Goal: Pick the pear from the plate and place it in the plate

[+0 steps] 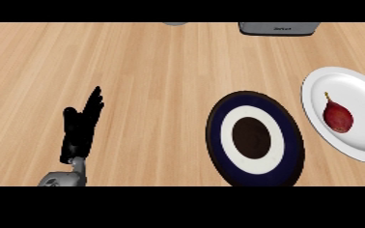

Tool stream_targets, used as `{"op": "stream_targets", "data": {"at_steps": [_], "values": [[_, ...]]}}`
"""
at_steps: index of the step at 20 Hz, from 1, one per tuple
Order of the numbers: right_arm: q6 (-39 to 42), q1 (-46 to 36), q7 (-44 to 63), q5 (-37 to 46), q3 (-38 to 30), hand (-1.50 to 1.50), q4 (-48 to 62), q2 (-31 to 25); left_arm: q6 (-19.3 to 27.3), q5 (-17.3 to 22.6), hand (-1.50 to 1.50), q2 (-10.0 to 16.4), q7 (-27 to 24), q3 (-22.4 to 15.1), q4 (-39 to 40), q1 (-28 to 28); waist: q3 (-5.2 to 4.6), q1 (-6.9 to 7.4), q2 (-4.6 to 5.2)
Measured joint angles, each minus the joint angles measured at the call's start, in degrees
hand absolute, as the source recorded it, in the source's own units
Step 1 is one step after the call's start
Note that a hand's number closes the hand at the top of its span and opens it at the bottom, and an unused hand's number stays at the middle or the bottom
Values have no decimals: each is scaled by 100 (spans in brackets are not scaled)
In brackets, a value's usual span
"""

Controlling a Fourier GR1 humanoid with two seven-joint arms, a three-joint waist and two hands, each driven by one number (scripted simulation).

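Left robot hand (80, 125) over the desk (143, 67), open, fingers straight and pointing up, holding nothing. To its right, well apart: dark blue plate (214, 130) with a white ring. Further right of the hand: white plate (335, 84), red pear (338, 116) lying in it.

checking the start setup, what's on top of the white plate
One red pear lies on the white plate, stem toward the far side. The plate's right part runs past the view's edge, so that part is unseen.
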Motion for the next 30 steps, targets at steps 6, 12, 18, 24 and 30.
{"op": "stream_targets", "data": {"at_steps": [6,12,18,24,30], "values": [[-176,180,-232,-54,146,-150,-64,126,3,-31,0,-21,95,-31,-68,-47,1,13,-2],[-445,211,-295,-37,292,-150,38,150,-6,-58,0,-17,229,-69,-304,84,0,42,0],[-736,285,-498,-18,378,-150,181,190,-47,-45,0,-15,134,-10,-167,-14,2,49,14],[-923,340,-588,-19,405,-150,345,106,-137,2,0,39,44,78,-38,-67,5,65,23],[-992,456,-664,-22,410,-150,454,-76,-113,-27,0,-22,40,30,-106,-24,15,96,37]]}}
